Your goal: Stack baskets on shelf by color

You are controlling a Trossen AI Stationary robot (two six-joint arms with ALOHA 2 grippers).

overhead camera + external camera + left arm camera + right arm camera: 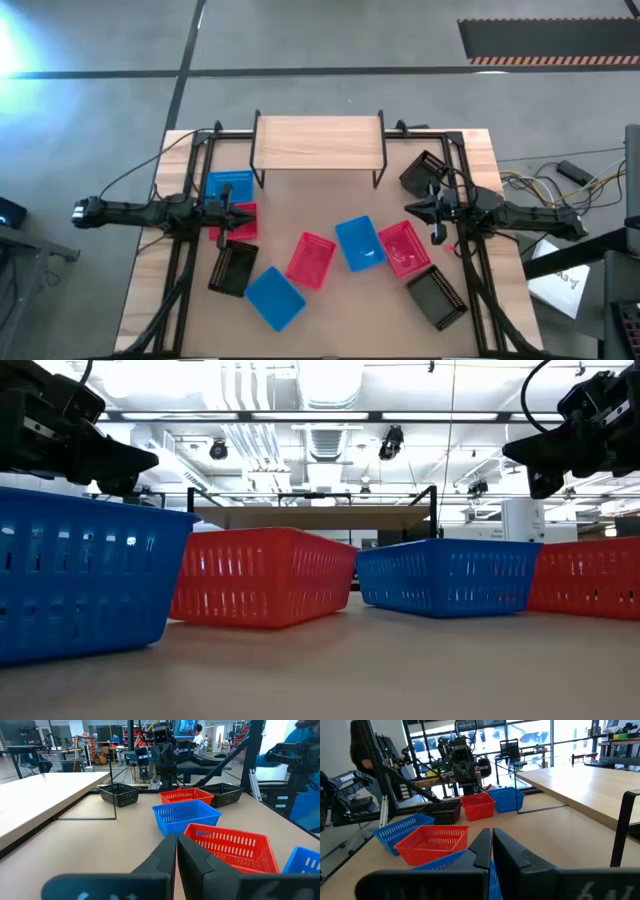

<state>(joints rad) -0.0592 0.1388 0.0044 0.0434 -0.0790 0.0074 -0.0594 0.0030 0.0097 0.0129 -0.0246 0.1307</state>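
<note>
From where I stand, both dark arms hang above the table with nothing in them: the left gripper over a blue and a red slotted plastic basket near the table's left edge, the right gripper beside a black one near the right edge. Both pairs of jaws are pressed together, empty.

The low light-wood shelf on thin black legs stands bare at the far side. The baskets lie scattered on the wooden table: a red slotted basket, a blue one and another red crowd together mid-table, tilted every which way, some seemingly touching.

I'd worry that reaching into that cluster nudges a neighbour, or that thin slotted walls slip from a shallow pinch. The shelf's legs could also snag a carried basket.
</note>
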